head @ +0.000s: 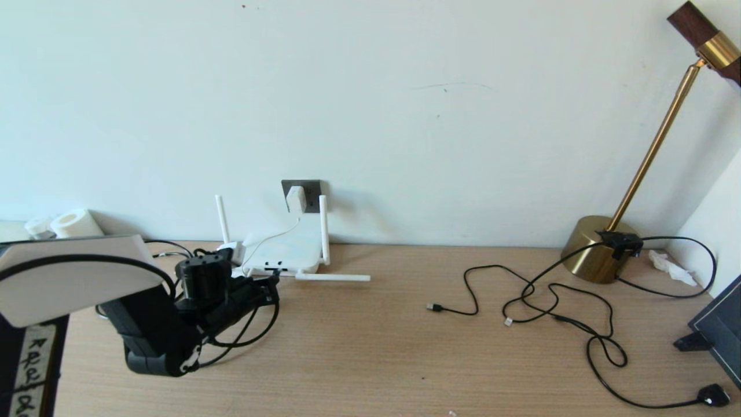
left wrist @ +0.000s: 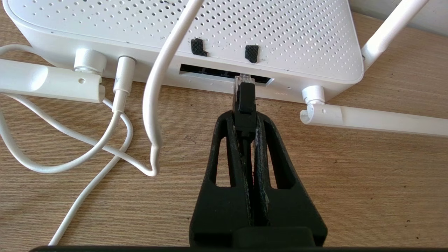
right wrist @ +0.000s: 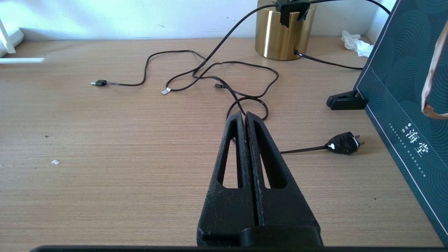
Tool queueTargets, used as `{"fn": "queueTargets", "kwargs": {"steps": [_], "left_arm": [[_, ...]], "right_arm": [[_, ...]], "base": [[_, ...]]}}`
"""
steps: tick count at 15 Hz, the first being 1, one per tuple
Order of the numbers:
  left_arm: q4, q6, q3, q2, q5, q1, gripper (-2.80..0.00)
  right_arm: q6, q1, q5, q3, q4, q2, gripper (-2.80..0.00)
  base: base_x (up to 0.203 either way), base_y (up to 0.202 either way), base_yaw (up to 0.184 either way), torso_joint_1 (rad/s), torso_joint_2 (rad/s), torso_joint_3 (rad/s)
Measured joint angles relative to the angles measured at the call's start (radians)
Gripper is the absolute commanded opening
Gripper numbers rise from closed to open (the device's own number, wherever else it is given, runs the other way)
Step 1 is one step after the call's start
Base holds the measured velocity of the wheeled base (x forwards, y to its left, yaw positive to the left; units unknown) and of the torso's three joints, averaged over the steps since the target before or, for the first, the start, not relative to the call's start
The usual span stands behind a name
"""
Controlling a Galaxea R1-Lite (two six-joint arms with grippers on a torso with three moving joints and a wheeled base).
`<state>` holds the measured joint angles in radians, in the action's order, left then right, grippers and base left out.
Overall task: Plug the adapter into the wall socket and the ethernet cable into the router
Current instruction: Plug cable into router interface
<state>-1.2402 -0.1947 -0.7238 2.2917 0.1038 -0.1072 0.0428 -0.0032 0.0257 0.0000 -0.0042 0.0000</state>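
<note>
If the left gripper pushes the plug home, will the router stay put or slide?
The router looks like a thin, vented plastic shell, so probably light. It rests loose on smooth wood, so a push from the left gripper may slide it. Its antennas would likely swing.

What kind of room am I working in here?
Probably a home or office desk against a wall: a wood-grain tabletop, a brass desk lamp, and a white router below a wall socket.

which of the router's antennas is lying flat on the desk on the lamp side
The antenna hinged at the router's front corner, stretching flat along the desk toward the lamp. The other visible two stand upright.
</note>
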Motion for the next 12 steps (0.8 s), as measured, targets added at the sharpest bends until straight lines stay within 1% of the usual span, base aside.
{"fn": "queueTargets", "kwargs": {"steps": [12], "left_arm": [[0.000,0.000,-0.002,0.001,0.000,0.000,-2.80]], "right_arm": [[0.000,0.000,-0.001,0.000,0.000,0.000,-2.80]], "base": [[0.000,0.000,0.000,0.000,0.00,0.000]]}}
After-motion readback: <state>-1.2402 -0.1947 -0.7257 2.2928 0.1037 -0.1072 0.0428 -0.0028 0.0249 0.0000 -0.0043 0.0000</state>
